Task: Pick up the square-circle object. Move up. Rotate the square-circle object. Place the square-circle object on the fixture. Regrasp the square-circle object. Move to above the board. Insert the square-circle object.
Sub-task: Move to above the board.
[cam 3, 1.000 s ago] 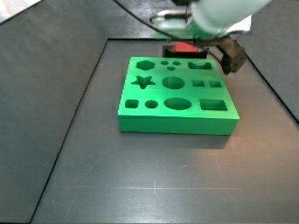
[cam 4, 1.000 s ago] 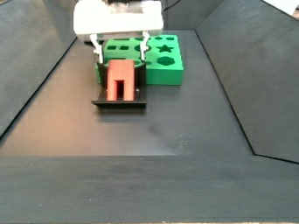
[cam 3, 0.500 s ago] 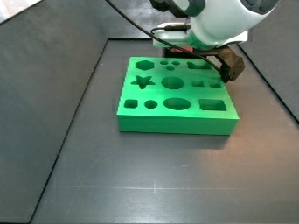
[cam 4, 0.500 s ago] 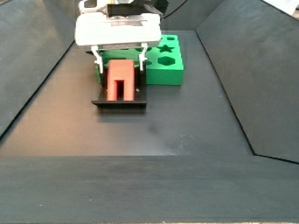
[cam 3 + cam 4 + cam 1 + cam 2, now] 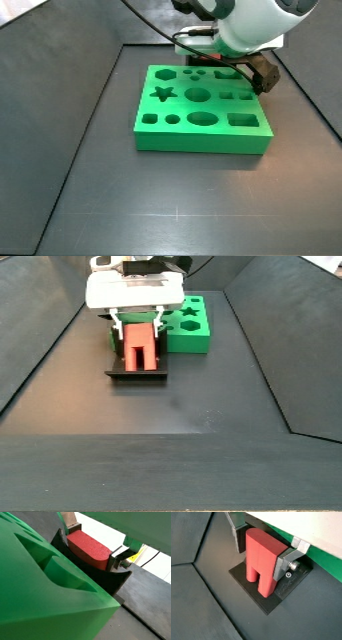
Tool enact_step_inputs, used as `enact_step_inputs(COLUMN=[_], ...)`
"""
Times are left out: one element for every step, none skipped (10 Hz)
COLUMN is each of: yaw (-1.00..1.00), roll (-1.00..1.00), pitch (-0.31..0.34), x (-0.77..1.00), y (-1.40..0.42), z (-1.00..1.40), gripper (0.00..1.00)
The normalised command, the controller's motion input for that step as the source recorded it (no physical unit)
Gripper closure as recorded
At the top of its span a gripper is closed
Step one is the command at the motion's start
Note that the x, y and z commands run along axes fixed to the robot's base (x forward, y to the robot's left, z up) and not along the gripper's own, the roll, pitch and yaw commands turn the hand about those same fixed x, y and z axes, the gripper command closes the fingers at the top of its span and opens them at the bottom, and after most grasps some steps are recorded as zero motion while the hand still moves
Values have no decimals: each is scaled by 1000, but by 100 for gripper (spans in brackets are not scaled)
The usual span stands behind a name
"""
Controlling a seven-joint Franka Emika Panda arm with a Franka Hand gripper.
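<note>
Your gripper (image 5: 135,322) sat low over the fixture (image 5: 138,373), fingers (image 5: 286,564) closing on the square-circle object (image 5: 138,347) lying on it, beside the board (image 5: 194,324). Closing off-centre could have tipped it. Since a second earlier the gripper had descended.

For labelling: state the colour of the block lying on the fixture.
Red; the square-circle object shows best in a wrist view.

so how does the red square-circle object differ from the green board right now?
The square-circle object is red, small and narrow; the board is green, far larger. The object lies on the fixture with the gripper straddling it; the board sits on the floor, untouched. The board has shaped holes; the object ends in two prongs.
</note>
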Motion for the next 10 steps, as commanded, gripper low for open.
enact_step_inputs(yaw=[115,133,144,147,140,124,94,79,41,2], roll=[6,-45,-56,-58,-49,-49,-45,-42,-38,-41], pitch=[175,131,91,64,14,-15,-46,-59,-66,-59], x=[-62,-57,-57,-57,-58,-57,-59,-60,-62,-63], y=[103,91,87,84,79,77,72,69,65,58], z=[1000,1000,1000,1000,1000,1000,1000,1000,1000,1000], gripper=[100,100,100,100,100,100,100,100,100,100])
